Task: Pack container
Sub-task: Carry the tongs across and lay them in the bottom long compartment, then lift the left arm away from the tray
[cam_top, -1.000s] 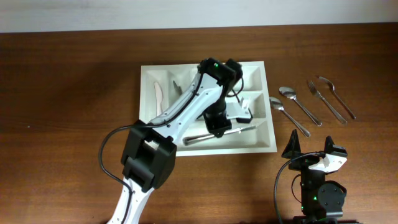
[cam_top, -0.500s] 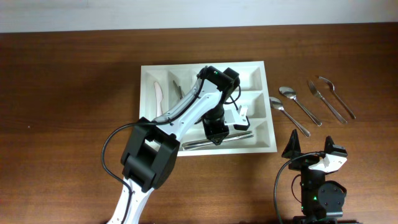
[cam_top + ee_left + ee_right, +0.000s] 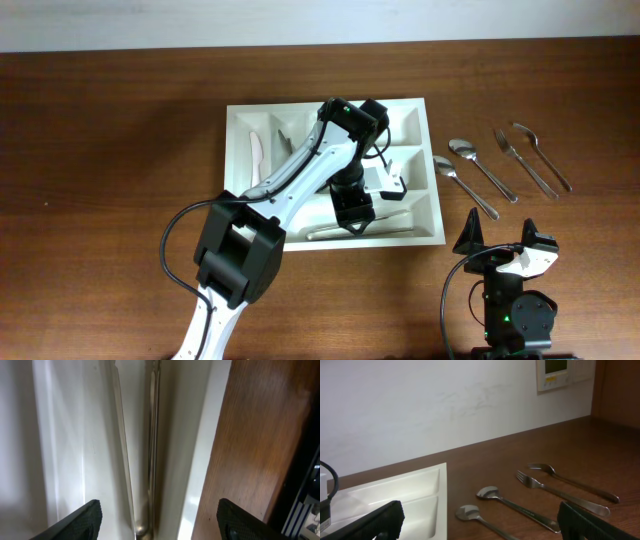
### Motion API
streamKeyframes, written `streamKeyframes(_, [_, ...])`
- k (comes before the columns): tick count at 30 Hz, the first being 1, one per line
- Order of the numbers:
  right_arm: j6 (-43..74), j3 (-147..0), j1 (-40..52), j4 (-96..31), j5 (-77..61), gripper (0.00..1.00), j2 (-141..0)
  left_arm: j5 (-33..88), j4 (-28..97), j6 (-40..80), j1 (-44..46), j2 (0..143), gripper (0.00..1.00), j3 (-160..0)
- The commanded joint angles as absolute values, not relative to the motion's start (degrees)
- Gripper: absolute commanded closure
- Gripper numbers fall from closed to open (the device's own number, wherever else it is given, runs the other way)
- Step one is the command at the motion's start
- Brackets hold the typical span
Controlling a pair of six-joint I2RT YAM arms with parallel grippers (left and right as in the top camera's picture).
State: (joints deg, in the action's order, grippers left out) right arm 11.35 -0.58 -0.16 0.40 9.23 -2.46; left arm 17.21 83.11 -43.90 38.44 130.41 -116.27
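The white container (image 3: 258,110) sits mid-table. My left gripper (image 3: 353,213) hovers over its nearest wide compartment, jaws open, holding nothing. Below it a metal utensil (image 3: 362,230) lies flat in that compartment. The left wrist view shows its handle (image 3: 152,450) and a second flat metal piece (image 3: 120,450) lying along the container wall (image 3: 200,460), between the spread fingertips (image 3: 82,520) of the left gripper (image 3: 160,522). My right gripper (image 3: 505,240) rests open near the front right, away from the container (image 3: 415,485).
A white knife (image 3: 255,155) and another utensil (image 3: 285,140) lie in the narrow compartments. Right of the container, two spoons (image 3: 462,185) (image 3: 482,168) and two forks (image 3: 523,165) (image 3: 542,155) lie on the wood. The right wrist view shows these spoons (image 3: 485,517) and forks (image 3: 560,490).
The left gripper opened and let go of the metal utensil, which now lies flat in the near compartment. The right arm has not moved.
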Motion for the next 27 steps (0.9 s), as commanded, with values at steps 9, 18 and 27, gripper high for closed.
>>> streamKeyframes(9, [10.8, -0.3, -0.1, 0.6, 10.2, 0.01, -2.0, -6.7, 83.1, -15.0, 21.7, 123.2, 0.25, -133.8])
streamKeyframes(18, [10.8, -0.3, -0.1, 0.6, 10.2, 0.01, -2.0, -2.4, 81.9, 0.4, -5.2, 121.5, 0.01, -148.0])
streamKeyframes(27, [10.8, -0.3, -0.1, 0.6, 10.2, 0.01, -2.0, 0.9, 86.3, 0.4, -11.9, 121.5, 0.01, -148.0])
